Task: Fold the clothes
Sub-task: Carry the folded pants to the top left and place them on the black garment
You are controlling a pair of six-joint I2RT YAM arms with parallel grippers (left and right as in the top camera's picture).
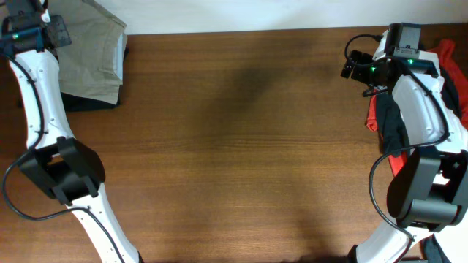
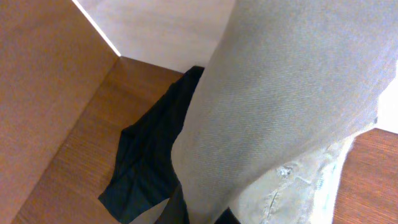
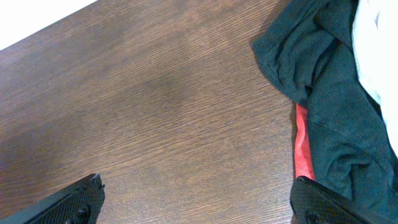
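The khaki trousers (image 1: 91, 47) lie folded into a rough rectangle at the table's far left corner, on top of a black garment (image 1: 91, 102). My left gripper (image 1: 50, 33) is at their left edge. In the left wrist view the khaki cloth (image 2: 280, 93) fills the frame and runs down between the fingertips (image 2: 202, 214), which look shut on it; the black garment (image 2: 146, 165) lies below. My right gripper (image 3: 196, 208) is wide open and empty over bare wood, next to a pile of a dark garment (image 3: 336, 93), a red one (image 3: 301, 149) and a white one (image 3: 379, 43).
The wooden table (image 1: 241, 146) spans the view. The pile of red cloth (image 1: 446, 55) and black cloth (image 1: 387, 120) sits at the right edge, partly under my right arm. A pale wall or floor (image 2: 161, 31) shows beyond the table's far edge.
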